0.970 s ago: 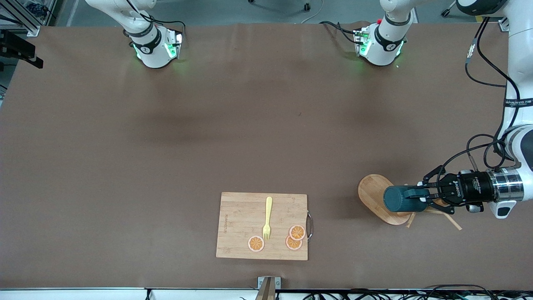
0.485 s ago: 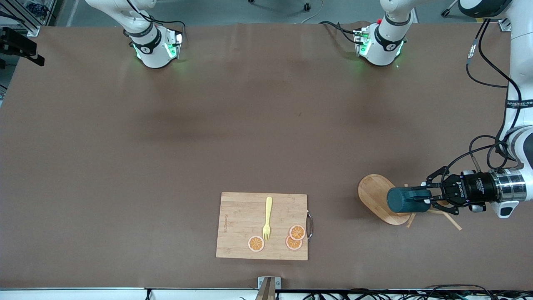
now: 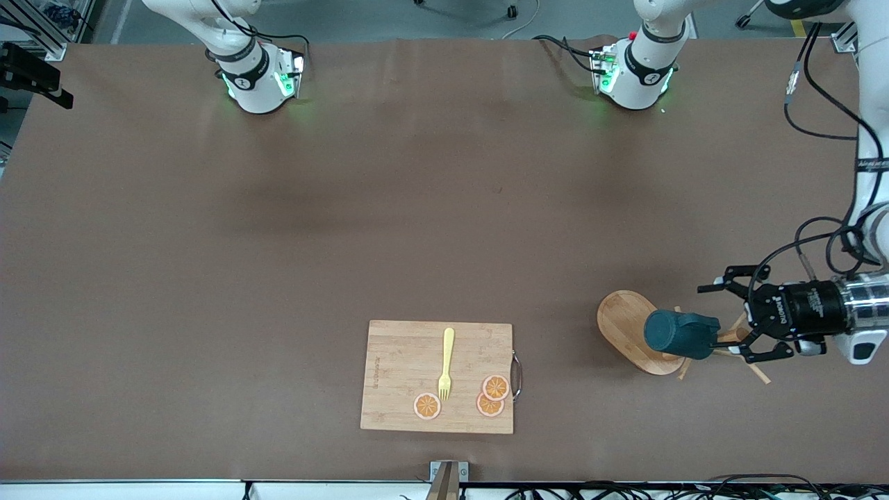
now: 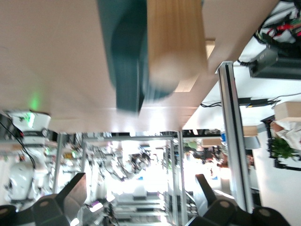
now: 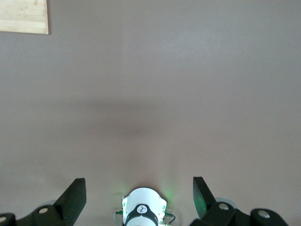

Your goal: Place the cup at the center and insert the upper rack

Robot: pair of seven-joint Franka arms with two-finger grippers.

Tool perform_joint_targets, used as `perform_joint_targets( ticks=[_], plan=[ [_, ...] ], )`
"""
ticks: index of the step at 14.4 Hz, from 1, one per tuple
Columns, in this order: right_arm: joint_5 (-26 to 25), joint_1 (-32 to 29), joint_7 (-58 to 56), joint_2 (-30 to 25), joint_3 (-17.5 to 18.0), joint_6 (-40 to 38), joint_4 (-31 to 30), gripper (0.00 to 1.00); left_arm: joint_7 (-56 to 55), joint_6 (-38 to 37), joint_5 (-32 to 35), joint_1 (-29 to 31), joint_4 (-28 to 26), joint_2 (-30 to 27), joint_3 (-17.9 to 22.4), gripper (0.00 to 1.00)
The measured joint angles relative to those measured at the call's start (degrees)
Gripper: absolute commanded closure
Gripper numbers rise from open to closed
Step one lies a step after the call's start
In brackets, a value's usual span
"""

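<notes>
The cup (image 3: 679, 334), dark teal, lies on its side on the upper rack (image 3: 625, 325), a light wooden mug tree that stands upright near the left arm's end of the table. The oval base lies flat and thin pegs (image 3: 758, 375) stick out under my left gripper. My left gripper (image 3: 730, 322) is open and empty, just clear of the cup's mouth end. In the left wrist view the cup (image 4: 124, 56) and the wooden post (image 4: 176, 42) show blurred ahead of the open left gripper (image 4: 141, 197). My right gripper (image 5: 138, 195) is open and empty, high over bare table.
A bamboo cutting board (image 3: 403, 361) lies near the front camera at mid-table, with a yellow fork (image 3: 446, 363) and three orange slices (image 3: 494, 387) on it. Its corner shows in the right wrist view (image 5: 23, 16). The arm bases (image 3: 255, 80) stand along the table's edge farthest from the camera.
My left gripper opened, let go of the cup and drew back toward the left arm's end of the table. The cup stayed on the rack.
</notes>
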Motion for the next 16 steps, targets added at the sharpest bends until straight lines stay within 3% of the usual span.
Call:
perform_joint_targets(
  ticks=[3, 6, 12, 16],
  plan=[
    [0.0, 0.0, 0.1, -0.3, 0.0, 0.8, 0.0, 0.0, 0.9, -0.4, 8.3, -1.8, 0.3, -6.9, -2.6, 0.0],
    [0.0, 0.0, 0.8, -0.4, 0.1, 0.9, 0.0, 0.0, 5.9, -0.4, 20.9, -2.2, 0.2, -12.1, -6.9, 0.0],
    [0.1, 0.0, 1.0, -0.4, 0.1, 1.1, 0.0, 0.0, 15.9, -4.7, 49.0, -2.1, 0.0, -14.9, -16.2, 0.0],
    [0.1, 0.0, 1.0, -0.4, 0.1, 1.1, -0.1, 0.0, 32.1, -7.0, 57.0, -1.6, 0.1, -19.7, -17.0, 0.0]
  ],
)
